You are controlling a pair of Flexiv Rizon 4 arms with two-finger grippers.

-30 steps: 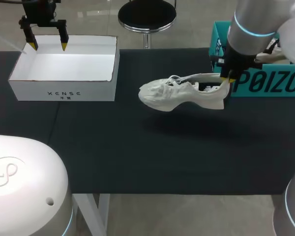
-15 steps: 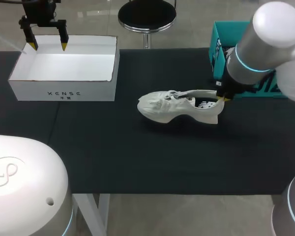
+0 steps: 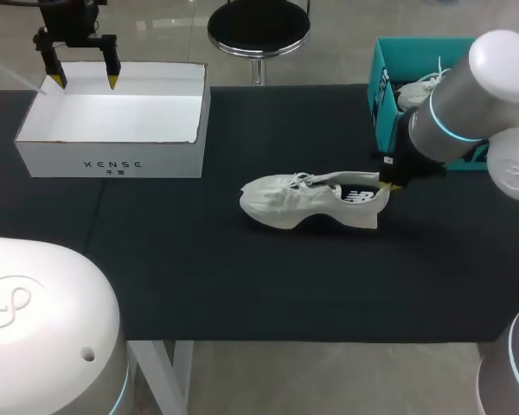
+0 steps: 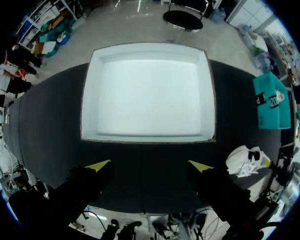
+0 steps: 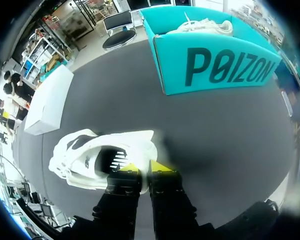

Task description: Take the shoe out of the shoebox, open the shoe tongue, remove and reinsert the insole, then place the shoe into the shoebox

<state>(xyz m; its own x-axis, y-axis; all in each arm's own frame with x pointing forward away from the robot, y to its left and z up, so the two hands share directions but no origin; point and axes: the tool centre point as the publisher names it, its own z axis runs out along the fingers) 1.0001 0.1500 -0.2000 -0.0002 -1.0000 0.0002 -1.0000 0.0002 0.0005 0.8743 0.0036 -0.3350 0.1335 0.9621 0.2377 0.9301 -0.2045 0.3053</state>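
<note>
**Spotter:** Where was the shoe on your screen?

**Operator:** Mid-table! The white sneaker (image 3: 311, 201) looked to be sitting sole-down on the black mat (image 3: 242, 285). Its long axis ran across the table, toe toward my left side and heel toward my right.

**Spotter:** And your grip?

**Operator:** My right gripper (image 5: 146, 167) was right at that heel, yellow tips pinched nearly together on the heel collar. As far as I could tell, one finger was inside the opening and one outside, so it was clamped on the sneaker. The tongue and laces lay ahead of the fingers, toward the toe.

**Spotter:** So which arm was closer for the tongue?

**Operator:** The right, by a long way. Just beyond it stood the teal shoebox (image 3: 382, 86), with a second shoe (image 3: 419, 91) inside. My left gripper (image 3: 82, 79) was well apart, out at the far left corner. Its fingers were spread wide with nothing between them, and it hung at the far edge of the white box (image 3: 112, 160). I judged it would have to cross toward the toe end to help while the right pinned the heel.
</note>
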